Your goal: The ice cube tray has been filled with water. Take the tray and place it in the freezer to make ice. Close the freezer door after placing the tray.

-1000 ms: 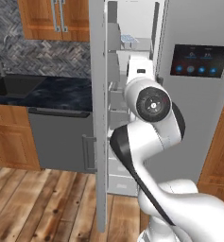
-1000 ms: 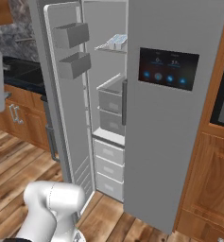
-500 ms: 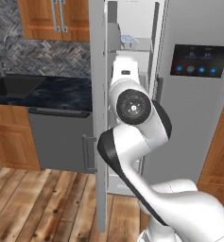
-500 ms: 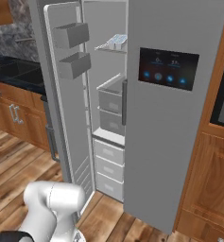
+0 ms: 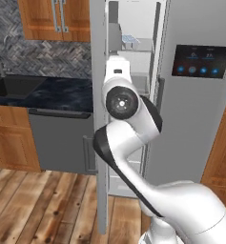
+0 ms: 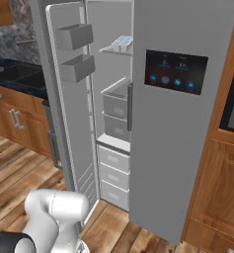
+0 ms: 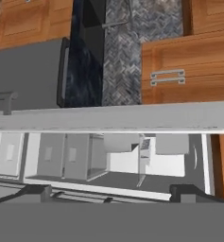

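The small white rectangular ice cube tray (image 6: 120,43) with pale blue cells lies at the front edge of the tall grey-steel freezer's (image 6: 113,123) top white shelf. The tall grey freezer door (image 6: 71,113) stands open. The 2-finger gripper (image 7: 108,194) holds nothing, its tips spread wide.

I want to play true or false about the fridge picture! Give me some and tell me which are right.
1. The ice cube tray sits on a high shelf inside the freezer. True.
2. The freezer door is shut. False: it stands wide open.
3. Two grey bins hang on the inside of the door. True.
4. The black display panel is on the freezer door. False: it is on the other, closed door.
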You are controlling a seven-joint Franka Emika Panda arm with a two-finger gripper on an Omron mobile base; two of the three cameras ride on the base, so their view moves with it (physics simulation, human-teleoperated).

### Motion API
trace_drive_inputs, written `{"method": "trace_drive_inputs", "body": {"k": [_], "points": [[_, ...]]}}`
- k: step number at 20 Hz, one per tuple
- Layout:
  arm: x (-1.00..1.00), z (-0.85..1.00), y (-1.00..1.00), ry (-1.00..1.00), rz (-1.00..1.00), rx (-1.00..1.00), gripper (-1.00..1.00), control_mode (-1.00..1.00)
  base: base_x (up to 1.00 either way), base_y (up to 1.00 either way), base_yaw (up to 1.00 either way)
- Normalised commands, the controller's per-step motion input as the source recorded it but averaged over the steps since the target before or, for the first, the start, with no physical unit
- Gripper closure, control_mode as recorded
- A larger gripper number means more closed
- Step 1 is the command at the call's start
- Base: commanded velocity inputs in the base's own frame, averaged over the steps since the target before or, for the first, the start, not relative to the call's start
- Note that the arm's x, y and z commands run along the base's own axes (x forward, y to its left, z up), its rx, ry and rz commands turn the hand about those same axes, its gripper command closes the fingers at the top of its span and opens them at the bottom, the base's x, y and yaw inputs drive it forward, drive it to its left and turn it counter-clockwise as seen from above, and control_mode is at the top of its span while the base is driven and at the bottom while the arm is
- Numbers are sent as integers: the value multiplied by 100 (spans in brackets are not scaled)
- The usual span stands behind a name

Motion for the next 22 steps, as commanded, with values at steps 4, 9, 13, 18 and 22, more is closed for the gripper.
{"method": "trace_drive_inputs", "body": {"k": [4, 9, 13, 18, 22], "points": [[60, -22, 4, 0, -13, -9, -100, -100, 0, 0, 0], [38, -16, 23, -4, -16, -13, -100, -100, 0, 0, 0], [5, -1, 36, -5, -16, -13, -100, -100, 0, 0, 0], [0, 0, 29, 0, -16, -4, -100, -100, 0, 0, 0], [0, 0, 8, 0, -13, 0, -100, -100, 0, 0, 0]]}}
